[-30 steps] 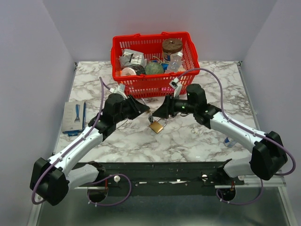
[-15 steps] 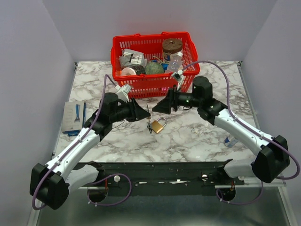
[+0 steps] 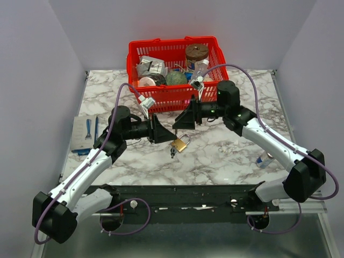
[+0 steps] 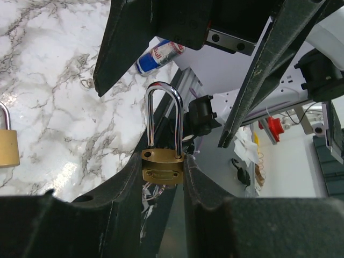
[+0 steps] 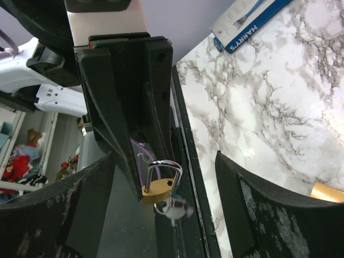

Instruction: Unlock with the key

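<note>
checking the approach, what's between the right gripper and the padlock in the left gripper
Nothing: the right wrist view shows the held padlock already between the right gripper's open fingers.

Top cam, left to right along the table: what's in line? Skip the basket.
Razor pack → left gripper → brass padlock → can. Right gripper overlaps the padlock sideways, so left out.

We find the basket (image 3: 172, 97) at the far middle of the table (image 3: 215, 156); before it the right gripper (image 3: 183, 119) faces the left gripper (image 3: 167, 133), a padlock (image 4: 162, 167) between the latter's fingers (image 4: 121, 188); a second padlock (image 3: 180, 144) lies farther forward, the razor pack (image 3: 86, 133) front-left, the can (image 3: 262, 160) front-right
</note>
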`<state>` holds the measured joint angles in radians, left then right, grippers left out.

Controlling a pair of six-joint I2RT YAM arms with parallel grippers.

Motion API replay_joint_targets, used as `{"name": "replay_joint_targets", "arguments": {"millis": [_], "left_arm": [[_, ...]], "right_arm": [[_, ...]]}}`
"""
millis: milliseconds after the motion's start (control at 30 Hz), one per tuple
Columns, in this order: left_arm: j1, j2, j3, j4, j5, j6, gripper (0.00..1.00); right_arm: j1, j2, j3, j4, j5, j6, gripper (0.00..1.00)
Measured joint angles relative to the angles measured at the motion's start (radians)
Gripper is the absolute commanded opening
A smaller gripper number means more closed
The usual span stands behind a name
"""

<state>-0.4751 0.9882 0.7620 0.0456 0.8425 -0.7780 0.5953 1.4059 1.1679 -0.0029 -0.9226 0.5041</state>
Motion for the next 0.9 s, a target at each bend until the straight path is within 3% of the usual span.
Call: {"name": "replay_joint_targets", "arguments": {"millis": [467,667,900], "left_arm": [[0.000,0.000,0.000,0.012,0.023,-0.008,0.00],[-0.001,-0.005,0.003,-0.015,-0.023,0.018,0.00],[-0.021,0.003,0.068,-0.238,-0.231,0.106,0.00]], "right_arm": [[0.000,0.000,-0.018,0.053,-0.069,0.053,0.35],[-0.002,0.000,-0.022,0.035,-0.030,0.056,0.25],[0.000,0.037,0.010,-0.103,0.126,0.038,0.25]]}}
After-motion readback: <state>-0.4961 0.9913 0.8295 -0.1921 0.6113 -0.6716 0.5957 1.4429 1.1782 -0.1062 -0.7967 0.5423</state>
